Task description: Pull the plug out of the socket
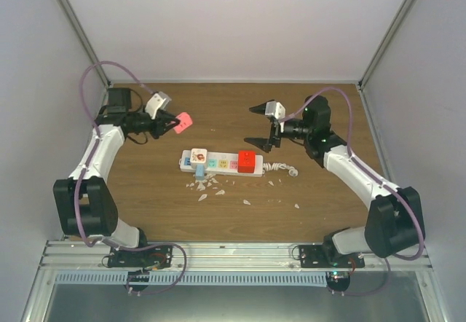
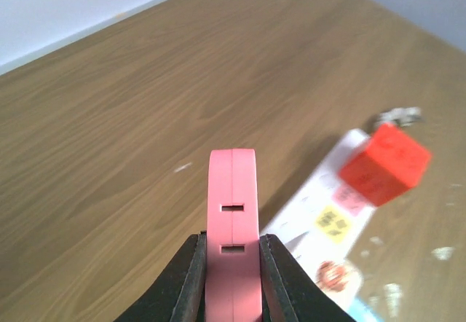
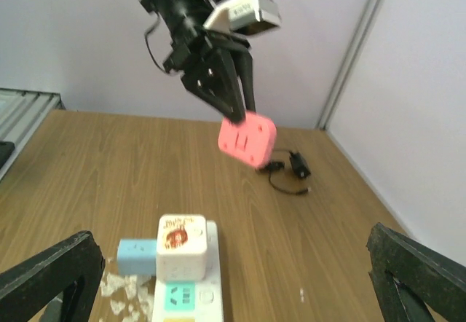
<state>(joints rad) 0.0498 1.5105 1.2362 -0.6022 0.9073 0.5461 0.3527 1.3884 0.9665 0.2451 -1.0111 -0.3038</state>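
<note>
The white power strip (image 1: 218, 164) lies mid-table with pastel squares on its face and a coiled white cord (image 1: 281, 168) at its right end. A white cube plug (image 1: 199, 156) and a red cube plug (image 1: 247, 161) sit in it; a light blue block (image 1: 199, 170) rests against its front. It also shows in the left wrist view (image 2: 320, 213) and the right wrist view (image 3: 191, 293). My left gripper (image 1: 172, 122) is shut on a pink plug (image 1: 183, 122), held in the air behind the strip's left end (image 2: 233, 227). My right gripper (image 1: 258, 127) is open and empty, above and behind the red plug.
White crumbs (image 1: 207, 188) are scattered in front of the strip. A small black cable (image 3: 291, 170) lies on the table by the far left wall. White walls enclose the table at the back and sides. A metal rail (image 1: 233, 253) runs along the near edge.
</note>
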